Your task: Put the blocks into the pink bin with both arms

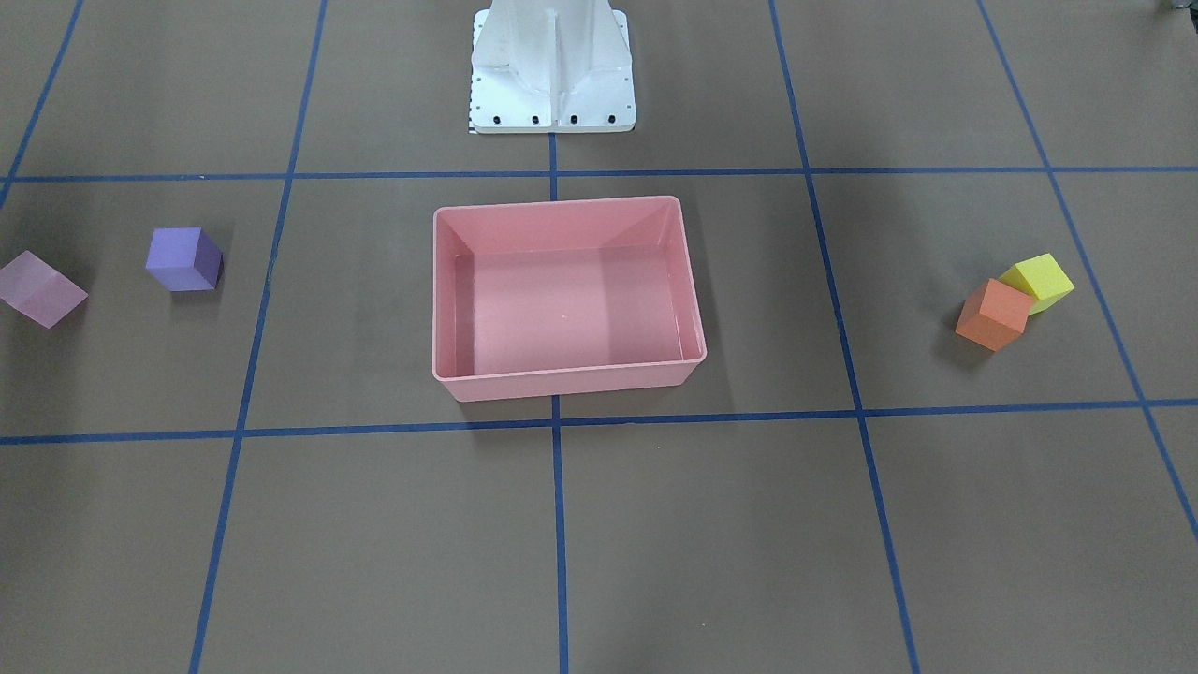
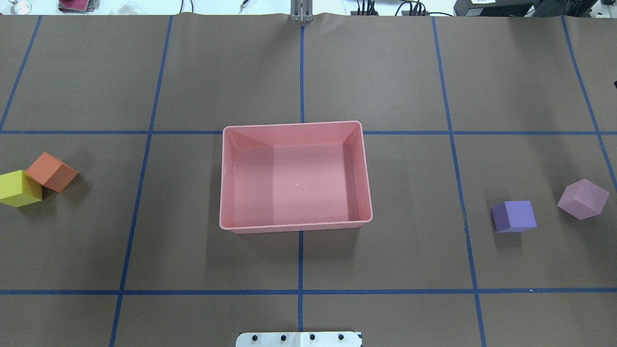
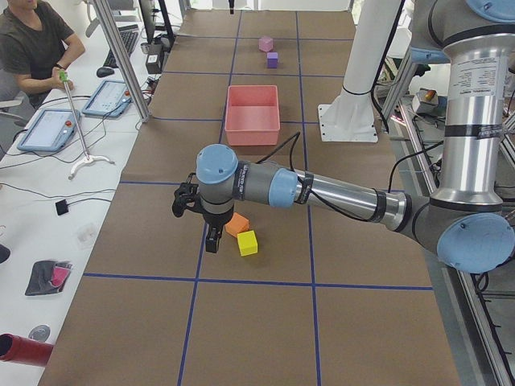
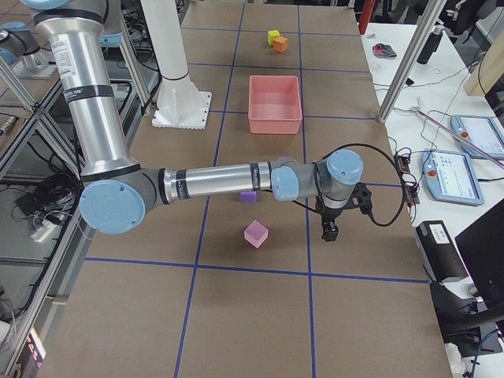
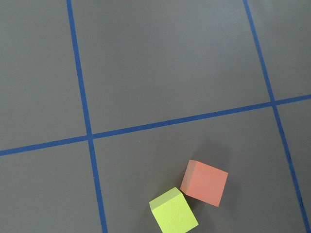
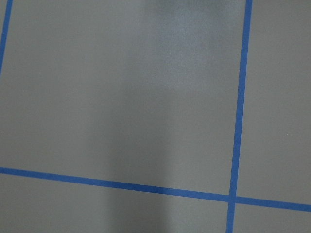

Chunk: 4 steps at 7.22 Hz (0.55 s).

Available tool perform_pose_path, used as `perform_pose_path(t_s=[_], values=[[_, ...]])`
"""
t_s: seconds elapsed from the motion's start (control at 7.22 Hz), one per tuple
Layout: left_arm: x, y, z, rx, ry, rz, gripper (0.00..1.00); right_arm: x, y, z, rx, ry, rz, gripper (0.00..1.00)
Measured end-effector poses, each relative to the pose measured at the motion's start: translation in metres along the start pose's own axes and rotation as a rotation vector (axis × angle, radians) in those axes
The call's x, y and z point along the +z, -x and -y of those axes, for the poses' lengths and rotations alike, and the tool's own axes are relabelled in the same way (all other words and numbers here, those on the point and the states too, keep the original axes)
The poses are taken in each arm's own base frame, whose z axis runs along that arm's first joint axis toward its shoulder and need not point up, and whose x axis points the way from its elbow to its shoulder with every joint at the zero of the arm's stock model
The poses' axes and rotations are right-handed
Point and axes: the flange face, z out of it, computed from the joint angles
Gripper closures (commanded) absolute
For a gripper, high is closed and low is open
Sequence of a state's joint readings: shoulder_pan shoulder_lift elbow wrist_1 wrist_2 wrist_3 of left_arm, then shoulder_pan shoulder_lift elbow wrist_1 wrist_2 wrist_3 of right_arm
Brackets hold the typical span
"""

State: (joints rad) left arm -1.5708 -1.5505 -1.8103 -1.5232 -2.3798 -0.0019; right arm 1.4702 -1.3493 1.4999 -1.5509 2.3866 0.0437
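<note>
The pink bin (image 2: 295,183) sits empty at the table's middle. The orange block (image 2: 52,172) and yellow block (image 2: 19,188) touch each other at the overhead view's left edge; they also show low in the left wrist view, orange (image 5: 204,183) and yellow (image 5: 173,211). The purple block (image 2: 515,216) and light pink block (image 2: 583,199) lie apart at the right. My left gripper (image 3: 211,240) hangs high above the table. My right gripper (image 4: 331,231) hangs over bare table beyond the light pink block (image 4: 256,233). I cannot tell whether either gripper is open or shut.
The white pedestal base (image 1: 552,70) stands behind the bin. Blue tape lines grid the brown table (image 2: 385,72). An operator (image 3: 32,48) sits at a side desk with tablets (image 3: 48,129). The right wrist view shows only table (image 6: 121,97).
</note>
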Motion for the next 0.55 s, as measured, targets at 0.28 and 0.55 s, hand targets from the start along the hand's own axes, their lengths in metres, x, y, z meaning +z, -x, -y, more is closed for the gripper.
perform_pose_path(t_s=[0.28,0.55], values=[[0.002,0.002,0.0,-0.003,0.004,-0.001,0.01,-0.001,0.001,-0.009,-0.002,0.005,-0.003,0.0],[0.003,0.002,0.0,-0.004,0.006,-0.001,0.01,0.001,0.001,-0.017,-0.003,0.01,-0.003,0.0]])
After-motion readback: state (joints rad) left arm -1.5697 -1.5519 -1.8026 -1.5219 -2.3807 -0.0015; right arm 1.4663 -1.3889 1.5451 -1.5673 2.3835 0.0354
